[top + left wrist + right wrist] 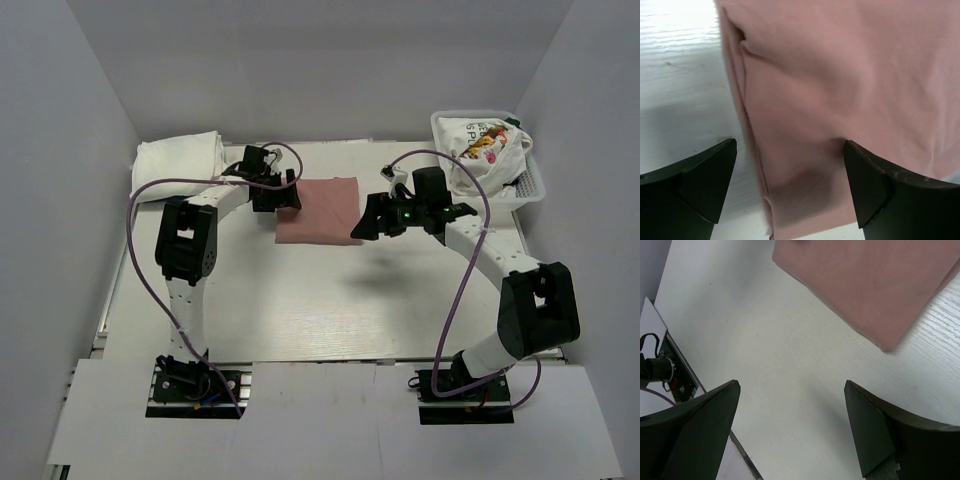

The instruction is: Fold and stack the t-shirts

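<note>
The left end effector (285,199) is released, its fingers (700,175) spread wide across the 9 o'clock edge of the folded pink t-shirt (322,208), which lies just toward 12 o'clock of the worktop's (300,310) centre. Only the left wrist view shows the layered fold and creases along that edge. The right end effector (366,226), also released, hangs over bare worktop at the shirt's 3 o'clock side. Only the overhead view shows the folded white t-shirts (180,156) at 10 o'clock and, at 2 o'clock, the basket (532,188) holding a printed t-shirt (484,146).
</note>
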